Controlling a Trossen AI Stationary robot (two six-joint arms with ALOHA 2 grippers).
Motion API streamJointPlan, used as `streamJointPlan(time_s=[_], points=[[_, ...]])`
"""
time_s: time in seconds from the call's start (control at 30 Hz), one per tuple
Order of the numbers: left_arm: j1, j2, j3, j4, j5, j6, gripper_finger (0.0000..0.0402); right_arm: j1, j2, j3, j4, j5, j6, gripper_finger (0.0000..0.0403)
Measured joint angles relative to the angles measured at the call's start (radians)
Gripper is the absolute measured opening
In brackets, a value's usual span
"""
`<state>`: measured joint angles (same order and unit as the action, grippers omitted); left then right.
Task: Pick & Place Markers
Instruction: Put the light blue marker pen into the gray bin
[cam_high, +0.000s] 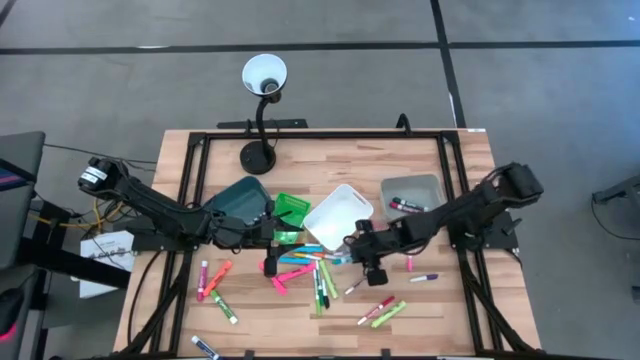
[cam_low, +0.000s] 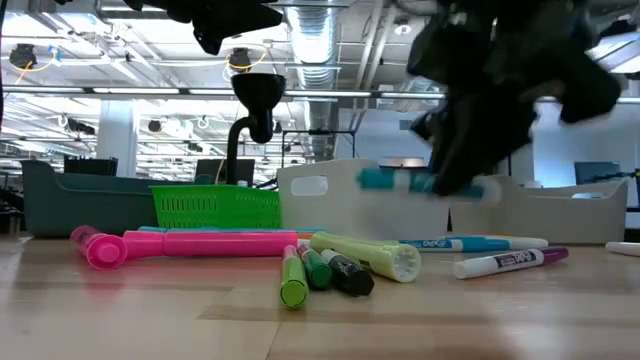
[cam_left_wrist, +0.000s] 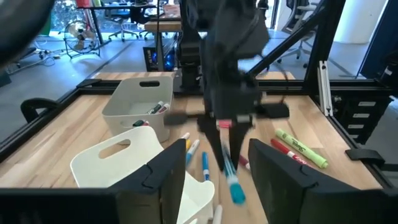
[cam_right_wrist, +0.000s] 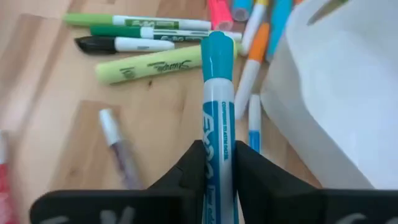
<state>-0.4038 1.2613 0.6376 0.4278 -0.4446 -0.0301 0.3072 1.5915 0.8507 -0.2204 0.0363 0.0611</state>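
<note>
Many markers (cam_high: 305, 268) lie loose on the wooden table, pink, green, blue and orange, and also show in the low view (cam_low: 250, 243). My right gripper (cam_high: 368, 262) hovers above them, next to the white bin (cam_high: 338, 215). It is shut on a teal-capped marker (cam_right_wrist: 217, 93), which shows lifted in the low view (cam_low: 420, 182). My left gripper (cam_left_wrist: 217, 180) is open and touches nothing. It hangs between the green basket (cam_high: 290, 208) and the pile, facing the right gripper (cam_left_wrist: 230, 118). My right gripper pinches the teal-capped marker by its barrel (cam_right_wrist: 217, 140) between the two fingers (cam_right_wrist: 189, 168). The marker lies along the fingers, and its capped end (cam_right_wrist: 217, 53) sticks out beyond them. It is lifted clear of the table and roughly level, pointing toward the table's left.
A grey bin (cam_high: 412, 195) near the table's right side holds a few markers (cam_high: 405, 207). A dark teal bin (cam_high: 240, 198) stands left of the green basket. A gooseneck lamp (cam_high: 262, 110) stands at the far edge. Black frame rails (cam_high: 455, 180) run along the table's sides.
</note>
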Motion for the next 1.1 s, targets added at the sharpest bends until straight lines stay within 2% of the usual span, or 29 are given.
streamJointPlan(time_s=[0.07, 0.17, 0.33, 0.5, 0.63, 0.77, 0.9, 1.1], points=[[0.0, 0.0, 0.0, 0.0, 0.0, -0.01, 0.0171, 0.005, -0.06, 0.014, -0.118, 0.021, 0.048, 0.0068], [0.0, 0.0, 0.0, 0.0, 0.0, -0.012, 0.017, 0.016, -0.17, 0.037, -0.271, 0.135, 0.08, 0.0076], [0.0, 0.0, 0.0, 0.0, 0.0, -0.012, 0.0168, 0.011, -0.346, 0.037, -0.54, 0.332, 0.12, 0.0062], [0.0, 0.0, 0.0, 0.0, 0.0, -0.012, 0.0168, -0.06, -0.474, 0.022, -0.75, 0.445, 0.286, 0.0062], [0.0, 0.0, 0.0, 0.0, 0.0, -0.012, 0.0165, -0.154, -0.529, -0.052, -0.752, 0.426, 0.406, 0.0066], [0.0, 0.0, 0.0, 0.0, 0.0, -0.012, 0.0163, -0.222, -0.527, -0.127, -0.76, 0.393, 0.429, 0.0066], [0.0, 0.0, 0.0, 0.0, 0.0, -0.012, 0.0164, -0.282, -0.487, -0.167, -0.737, 0.349, 0.429, 0.0066], [0.0, 0.0, 0.0, 0.0, 0.0, -0.012, 0.0159, -0.354, -0.391, -0.17, -0.672, 0.353, 0.389, 0.0066]])
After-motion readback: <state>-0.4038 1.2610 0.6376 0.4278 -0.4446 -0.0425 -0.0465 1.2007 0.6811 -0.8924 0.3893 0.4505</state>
